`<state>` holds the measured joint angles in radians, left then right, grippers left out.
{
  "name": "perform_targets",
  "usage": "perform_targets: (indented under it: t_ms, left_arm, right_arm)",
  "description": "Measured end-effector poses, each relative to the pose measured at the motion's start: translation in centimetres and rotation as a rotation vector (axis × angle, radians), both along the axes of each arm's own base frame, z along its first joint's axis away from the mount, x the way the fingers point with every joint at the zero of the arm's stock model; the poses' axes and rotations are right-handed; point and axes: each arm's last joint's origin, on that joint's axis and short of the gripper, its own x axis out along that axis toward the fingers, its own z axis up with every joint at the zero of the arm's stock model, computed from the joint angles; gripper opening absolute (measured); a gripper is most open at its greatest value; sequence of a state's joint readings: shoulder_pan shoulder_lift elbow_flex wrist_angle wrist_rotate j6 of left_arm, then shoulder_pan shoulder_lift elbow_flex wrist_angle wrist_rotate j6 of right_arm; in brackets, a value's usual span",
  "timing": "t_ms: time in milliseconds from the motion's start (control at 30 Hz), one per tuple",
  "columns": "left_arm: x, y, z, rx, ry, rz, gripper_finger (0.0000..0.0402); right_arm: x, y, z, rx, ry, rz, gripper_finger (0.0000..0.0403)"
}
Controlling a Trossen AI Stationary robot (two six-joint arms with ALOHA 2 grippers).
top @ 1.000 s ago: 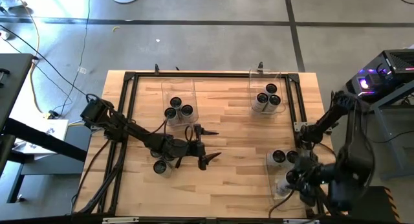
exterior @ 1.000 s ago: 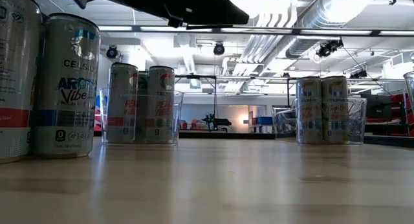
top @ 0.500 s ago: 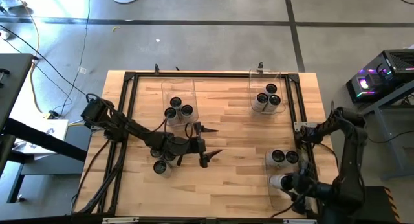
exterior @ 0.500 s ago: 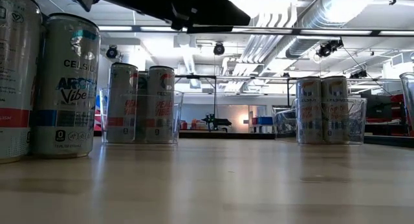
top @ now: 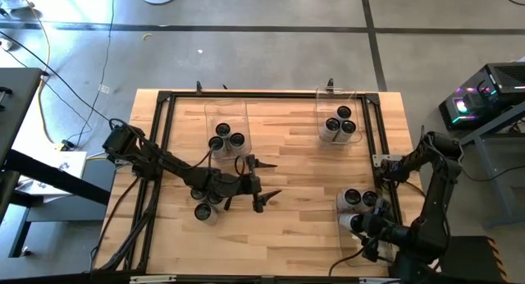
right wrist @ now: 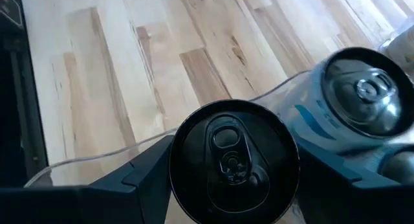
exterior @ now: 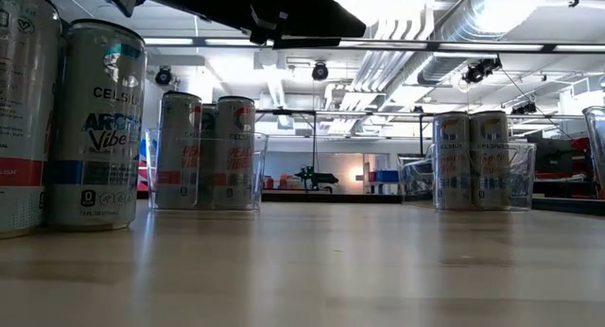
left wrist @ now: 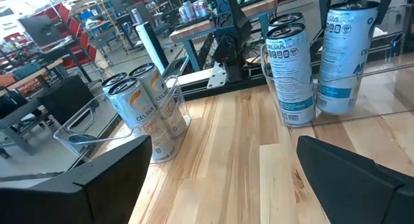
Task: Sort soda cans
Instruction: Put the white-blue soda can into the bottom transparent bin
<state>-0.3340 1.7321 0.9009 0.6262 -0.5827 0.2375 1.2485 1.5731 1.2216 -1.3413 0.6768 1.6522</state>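
My right gripper [top: 362, 228] is shut on a soda can [right wrist: 233, 162] with a black top, at the clear bin [top: 348, 235] on the table's near right. Two more cans [top: 358, 199] stand in that bin. My left gripper [top: 268, 184] hangs open and empty over the middle of the table. Three loose cans [top: 205, 208] stand on the wood beside the left arm. Three cans [top: 226, 140] stand in the far left bin and three cans [top: 338, 125] in the far right bin. My right gripper pinches the black-topped can between its two fingers, one on each side of the can's wall just under the top rim [right wrist: 176, 160]. The fingers slant downward. The can is tilted, top toward the wrist camera, over the bin's clear rim [right wrist: 103, 158]. Its bottom is hidden.
A black metal frame [top: 164, 136] runs around the wooden table top. The neighbouring can [right wrist: 362, 98] in the near right bin sits close beside the held one. Bare wood [top: 303, 177] lies between the bins.
My right gripper has come down toward the near right bin with the can and has tipped further downward. The can now sits lower, at the bin's rim.
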Motion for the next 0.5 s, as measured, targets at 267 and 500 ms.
perform_targets:
  t_ms: [267,500]
  left_arm:
    - [0.0,0.0,0.1,-0.002,-0.006,0.000,0.0381]
    - [0.0,0.0,0.1,-0.002,-0.006,0.000,0.0381]
  right_arm:
    - [1.6,-0.4,-0.1,-0.044,0.048,0.048,0.0240]
    - [3.2,-1.2,-0.1,-0.064,0.085,0.038,0.0269]
